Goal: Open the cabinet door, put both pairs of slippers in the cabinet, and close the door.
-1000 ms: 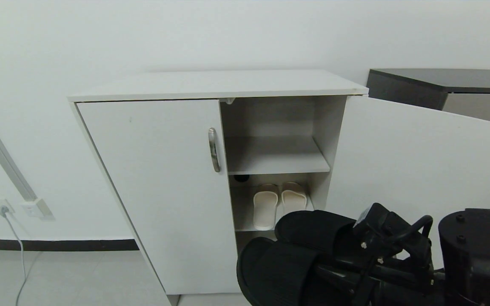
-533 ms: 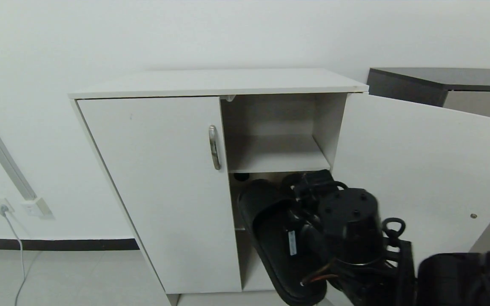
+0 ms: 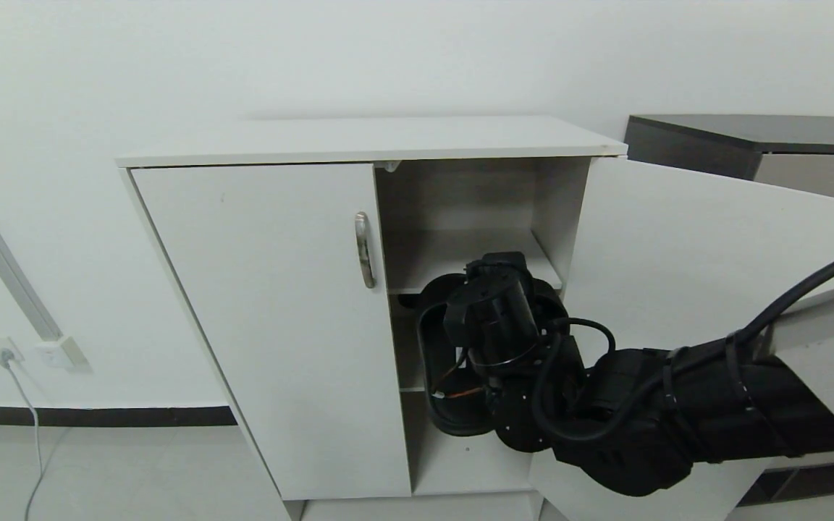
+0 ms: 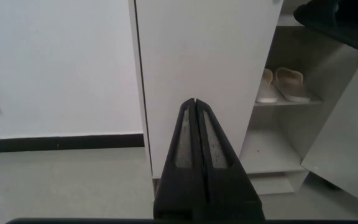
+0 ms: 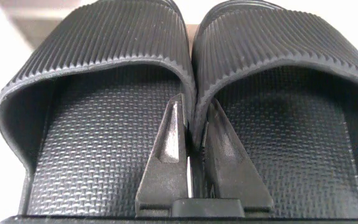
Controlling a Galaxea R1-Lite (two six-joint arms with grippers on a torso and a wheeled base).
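While the cabinet point(image 3: 359, 141) stands with its right door point(image 3: 677, 246) swung wide and its left door point(image 3: 265, 311) closed, the right gripper point(image 5: 194, 106) is at the cabinet's opening with the black slippers point(image 5: 104, 124) in its grasp. Its fingers point(image 5: 174, 140) pinch narrowly on the two inner side walls of the pair, which are pressed together just behind the ribbed straps. Seen from the head, the pair sits steeply tilted in the opening, its upper end just above the front edge of the cabinet's upper shelf point(image 3: 460, 268) and its lower end hanging past the middle shelf's front edge. Slippers and wrist take up most of the width between the left door's handle point(image 3: 364, 250) edge and the cabinet's right side wall, with little spare room on either side. Below them the cabinet's bottom compartment point(image 3: 460, 463) has bare floor. The white slippers point(image 4: 289, 83) lie side by side on the cabinet's middle shelf, close to its front edge. The left gripper point(image 4: 194, 106) hangs low in front of the cabinet's closed left door, well apart from it, fingers pressed together on nothing. A dark counter point(image 3: 750, 137) stands behind the cabinet's open door.
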